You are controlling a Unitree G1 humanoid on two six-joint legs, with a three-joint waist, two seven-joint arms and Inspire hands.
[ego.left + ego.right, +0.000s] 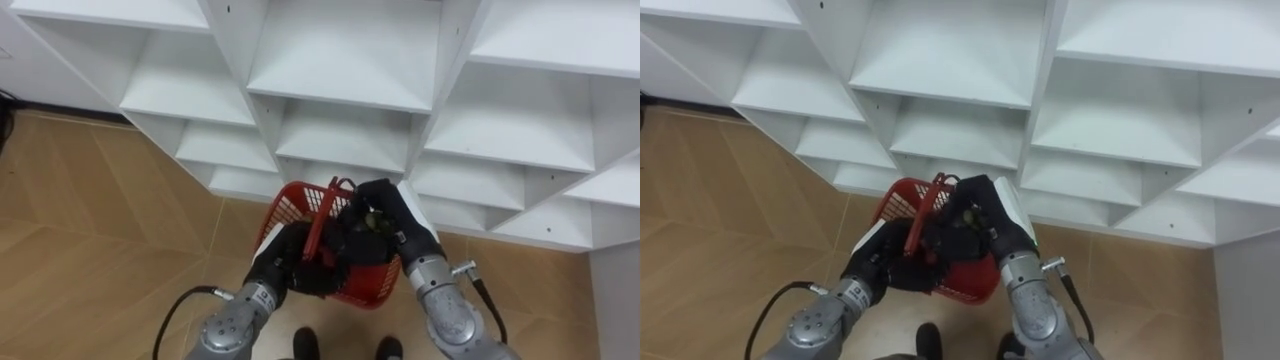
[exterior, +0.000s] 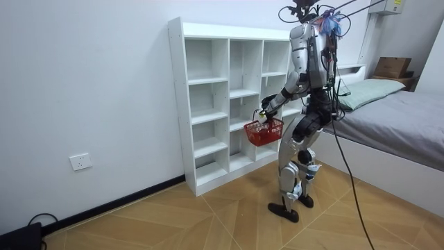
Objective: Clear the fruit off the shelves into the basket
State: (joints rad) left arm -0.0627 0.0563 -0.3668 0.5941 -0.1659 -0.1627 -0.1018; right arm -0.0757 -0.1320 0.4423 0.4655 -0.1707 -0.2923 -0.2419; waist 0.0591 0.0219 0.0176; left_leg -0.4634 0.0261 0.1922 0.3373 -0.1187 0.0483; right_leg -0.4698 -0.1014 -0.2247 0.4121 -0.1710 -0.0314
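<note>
A: While the robot stands facing the closet (image 1: 340,60), where is the basket (image 1: 284,208)?

B: Held up in front of its body, clear of the floor (image 1: 90,240) and close before the lower shelves. It is red, with mesh walls.

A: What holds it?

B: The left robot hand (image 1: 292,265). Its fingers are clenched round the lower end of the handle (image 1: 320,220), which stands tilted up across the basket.

A: And the right robot hand (image 1: 388,208)?

B: It is over the basket's far right part, fingers curled, grasping a small yellow-green fruit (image 1: 372,222). The fruit sits in the hollow of the hand, above the basket's opening or just within it; I cannot tell which.

A: What else lies in the basket?

B: I cannot tell. Both hands cover most of the inside, and what shows beneath them is dark.

A: Where does the robot stand in the room?

B: Upright on the wooden floor, right before the closet, with the bed (image 2: 402,114) behind it at the room view's right.
</note>
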